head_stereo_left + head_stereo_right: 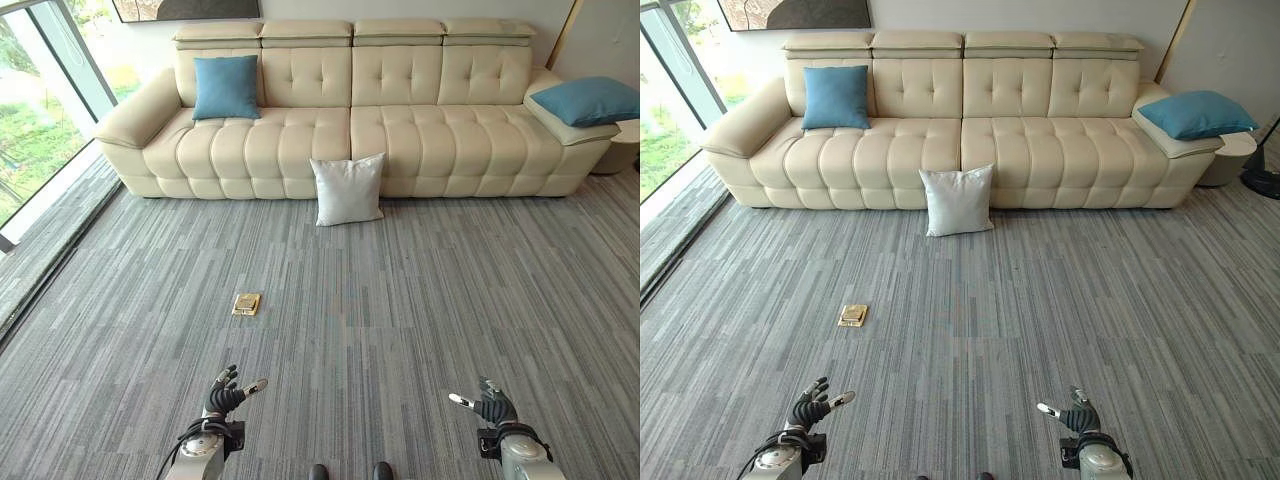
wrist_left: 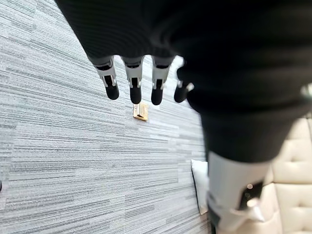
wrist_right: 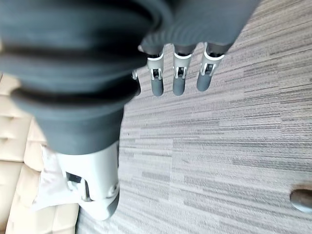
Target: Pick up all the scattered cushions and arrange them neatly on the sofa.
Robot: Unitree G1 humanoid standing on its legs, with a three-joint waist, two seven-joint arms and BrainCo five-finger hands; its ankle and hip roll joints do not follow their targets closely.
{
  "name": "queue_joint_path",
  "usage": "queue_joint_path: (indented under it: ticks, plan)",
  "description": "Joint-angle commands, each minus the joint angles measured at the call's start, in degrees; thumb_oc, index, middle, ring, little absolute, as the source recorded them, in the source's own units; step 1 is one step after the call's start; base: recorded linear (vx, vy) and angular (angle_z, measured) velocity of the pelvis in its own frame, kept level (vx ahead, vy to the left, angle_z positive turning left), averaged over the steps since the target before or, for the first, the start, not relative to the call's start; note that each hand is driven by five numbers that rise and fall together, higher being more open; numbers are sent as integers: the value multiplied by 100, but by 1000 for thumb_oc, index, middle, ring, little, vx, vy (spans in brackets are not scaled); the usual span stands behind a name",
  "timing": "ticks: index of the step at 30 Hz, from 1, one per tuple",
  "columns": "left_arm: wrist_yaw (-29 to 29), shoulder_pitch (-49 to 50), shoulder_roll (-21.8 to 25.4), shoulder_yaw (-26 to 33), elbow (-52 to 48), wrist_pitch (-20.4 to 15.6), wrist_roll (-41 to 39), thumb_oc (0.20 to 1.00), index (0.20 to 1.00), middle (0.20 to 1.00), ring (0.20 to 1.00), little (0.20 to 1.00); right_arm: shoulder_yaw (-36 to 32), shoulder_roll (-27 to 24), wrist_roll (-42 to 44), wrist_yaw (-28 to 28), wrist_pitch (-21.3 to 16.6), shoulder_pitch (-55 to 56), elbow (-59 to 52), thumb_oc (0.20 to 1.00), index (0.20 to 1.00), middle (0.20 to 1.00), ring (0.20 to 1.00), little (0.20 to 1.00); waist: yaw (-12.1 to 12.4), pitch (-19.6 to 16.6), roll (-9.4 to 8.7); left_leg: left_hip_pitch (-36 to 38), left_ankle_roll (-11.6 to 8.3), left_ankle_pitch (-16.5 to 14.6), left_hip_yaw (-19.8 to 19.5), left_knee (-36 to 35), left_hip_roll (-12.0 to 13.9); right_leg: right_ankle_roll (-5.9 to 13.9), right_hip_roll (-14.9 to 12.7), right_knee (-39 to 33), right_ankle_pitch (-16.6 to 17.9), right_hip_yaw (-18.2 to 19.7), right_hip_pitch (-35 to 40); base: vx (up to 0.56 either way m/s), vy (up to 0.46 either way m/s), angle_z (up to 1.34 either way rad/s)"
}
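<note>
The white cushion (image 1: 347,190) stands on the carpet (image 1: 420,300) against the cream sofa (image 1: 400,130) front, propped upright so its face points away from the sofa. One blue cushion (image 1: 226,87) leans on the sofa's backrest; another blue cushion (image 1: 588,100) lies flat on its armrest. Well short of the sofa, left hand (image 1: 225,395) and right hand (image 1: 492,403) hang with fingers relaxed, holding nothing

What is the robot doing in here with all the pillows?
It is tidying cushions, but holds nothing yet. Its left hand and right hand hang open over the grey carpet, away from the cream sofa. A white cushion stands on the floor, leaning against the sofa front. One blue cushion sits upright at the sofa's left end; another blue cushion lies on its right armrest. A small brass floor plate sits in the carpet.
</note>
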Motion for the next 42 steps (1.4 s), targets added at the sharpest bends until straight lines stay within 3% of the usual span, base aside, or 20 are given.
queue_joint_path:
  ticks: [1,29,42]
  plan:
    - [65,-219,195,151,51,-238,-54,1000,1000,1000,1000,1000,-115,-51,39,-115,-219,-247,-183,1000,1000,1000,1000,1000,-47,-75,-115,193,-650,-462,-111,-6,482,637,-524,8,-686,48,199,0,0,0]
    - [52,-167,165,58,47,-169,-13,1000,1000,1000,1000,1000,22,-42,1,-94,-177,-159,-317,1000,1000,1000,1000,1000,-14,93,-95,151,-630,-498,-187,-6,457,643,-533,8,-754,-17,188,11,2,0]
    - [83,-127,169,59,-92,-141,-50,1000,1000,1000,1000,1000,115,-59,-68,-92,-162,-191,-400,1000,1000,1000,1000,1000,64,249,-172,99,-561,-565,-283,-6,426,640,-498,8,-797,-15,159,36,12,2]
